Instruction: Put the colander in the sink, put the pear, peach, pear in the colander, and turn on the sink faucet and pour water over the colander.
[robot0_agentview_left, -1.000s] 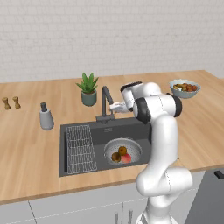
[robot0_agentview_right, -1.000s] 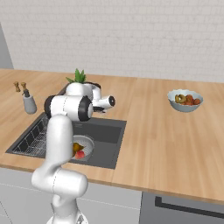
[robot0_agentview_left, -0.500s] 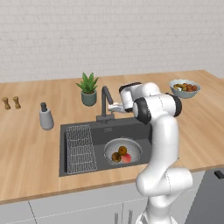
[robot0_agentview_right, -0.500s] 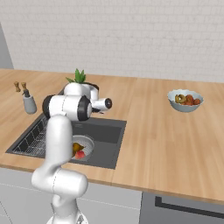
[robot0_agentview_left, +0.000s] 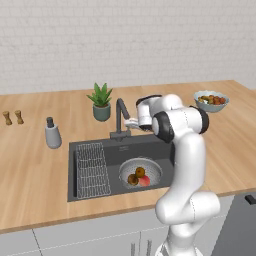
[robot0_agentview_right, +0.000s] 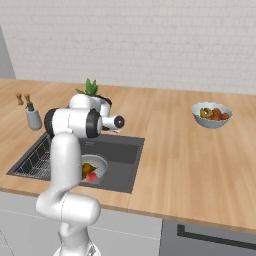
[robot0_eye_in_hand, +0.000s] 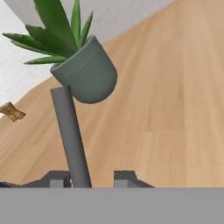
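Note:
The silvery colander (robot0_agentview_left: 152, 170) (robot0_agentview_right: 101, 163) rests in the dark sink (robot0_agentview_left: 90, 147) (robot0_agentview_right: 125, 150). It holds two brown pears (robot0_agentview_left: 136, 175) (robot0_agentview_right: 86, 168) and the red-pink peach (robot0_agentview_left: 145, 181) (robot0_agentview_right: 91, 176). The dark sink faucet (robot0_agentview_left: 120, 112) rises behind the basin. My gripper (robot0_agentview_left: 129, 122) sits level with it on its right side. In the hand view a grey bar of the faucet (robot0_eye_in_hand: 70, 127) runs up from between my gripper's (robot0_eye_in_hand: 91, 178) fingertips, and the jaws are open around it. I see no water falling.
A potted plant (robot0_agentview_left: 101, 102) (robot0_agentview_right: 90, 87) (robot0_eye_in_hand: 85, 70) stands just behind the faucet. A wire rack (robot0_agentview_left: 92, 167) lies in the sink's left half. A grey dispenser bottle (robot0_agentview_left: 51, 132) (robot0_agentview_right: 33, 117) and two shakers (robot0_agentview_left: 12, 117) are further left; a fruit bowl (robot0_agentview_left: 211, 100) (robot0_agentview_right: 211, 114) is far right.
The jaws are open around the faucet bar. The arm has hardly moved, and the fruit and colander stay put.

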